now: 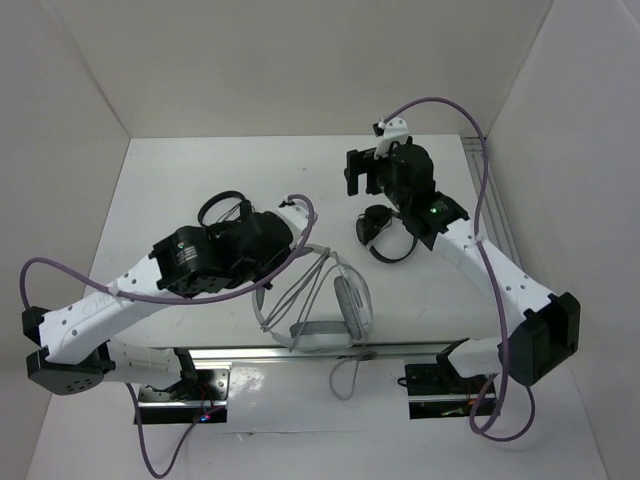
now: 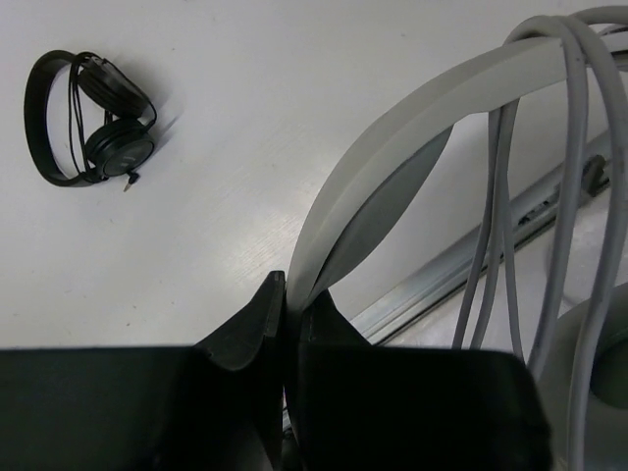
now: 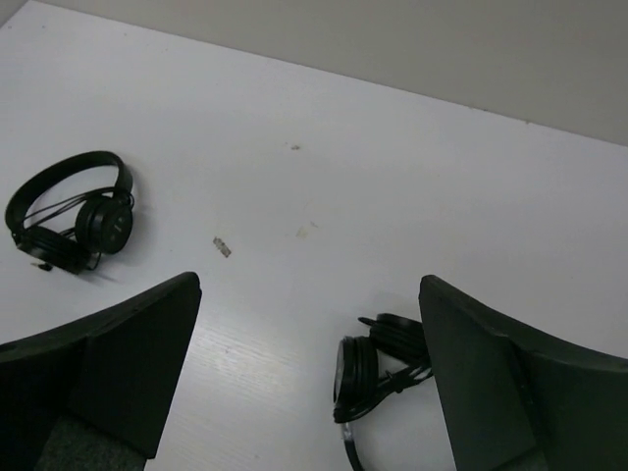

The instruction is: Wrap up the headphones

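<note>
The large grey-white headphones hang near the table's front middle, and their thin grey cable loops over the headband. My left gripper is shut on the wide headband, which arches up and to the right from the jaws in the left wrist view. Several cable strands hang over the band there. My right gripper is at the back right, raised above the table. It is open with nothing between its fingers.
A small black pair of headphones lies under the right gripper, beside its right finger. A second black pair lies back left. A metal rail runs along the near edge.
</note>
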